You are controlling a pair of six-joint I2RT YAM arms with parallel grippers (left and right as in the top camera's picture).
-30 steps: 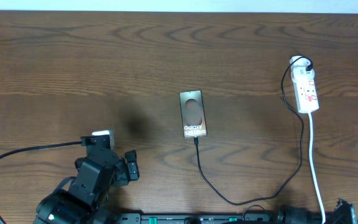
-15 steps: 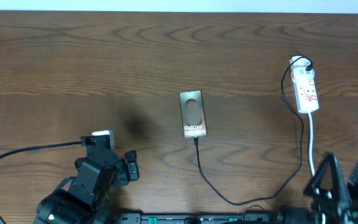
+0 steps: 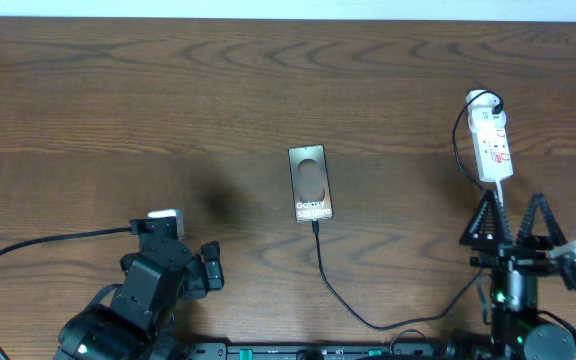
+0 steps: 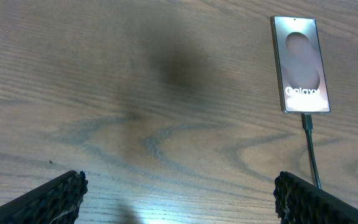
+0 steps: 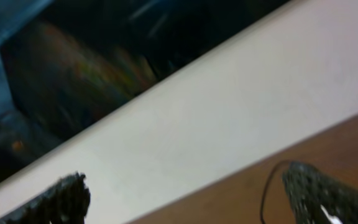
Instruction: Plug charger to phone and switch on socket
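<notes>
Dark wood-grain table [image 3: 118, 90], pale wall [image 3: 368, 8] seen behind it
"Galaxy" can be read on the phone [image 3: 311, 184] lying mid-table, with the charger [image 3: 338, 295] tip touching its near edge. The white socket [image 3: 492, 146] is sat far right. Left gripper [image 4: 179, 193] and right gripper [image 3: 512, 205] are spread wide, nothing held.

Seemingly a robotics lab bench: wood-grain table [image 3: 118, 90], white wall [image 3: 288, 8] at 12 o'clock, left arm [image 3: 153, 285] at 7, right arm [image 3: 513, 290] at 5.
</notes>
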